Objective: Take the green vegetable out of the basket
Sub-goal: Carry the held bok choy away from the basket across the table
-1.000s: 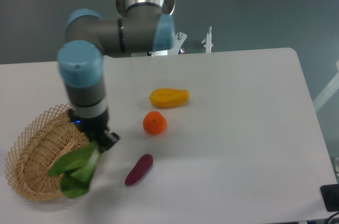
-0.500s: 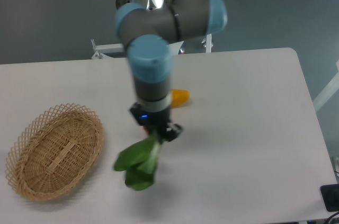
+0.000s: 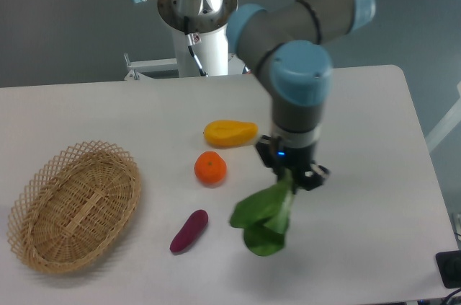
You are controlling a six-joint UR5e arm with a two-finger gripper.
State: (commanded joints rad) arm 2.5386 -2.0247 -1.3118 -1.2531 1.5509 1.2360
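The arm reaches down over the right-hand half of the white tabletop (image 3: pixel 360 125), its blue-capped wrist pointing straight down and the gripper (image 3: pixel 294 177) hanging just below it. The black fingers (image 3: pixel 311 175) are pinched on the pale stalk end of the green vegetable (image 3: pixel 264 215), which hangs from them with its broad dark leaves drooping down and to the left, toward the front edge of the tabletop. Whether the lowest leaves touch the surface cannot be told from this view. The vegetable is well apart from the basket (image 3: pixel 72 204), which sits near the front left corner of the tabletop; its woven bottom and lattice rim are in plain sight and nothing lies in it. Between basket and gripper lie three other items. A yellow-orange fruit (image 3: pixel 230 133), long and pointed at one end, lies toward the middle of the tabletop, just left of the arm's wrist. An orange (image 3: pixel 210 167) sits just in front of it, close but not touching. A purple sweet potato (image 3: pixel 189 231) lies nearer the front edge, tilted, a little left of the hanging leaves and apart from them. The arm's base stands behind the back edge of the tabletop, with a small white bracket (image 3: pixel 144 67) beside it.
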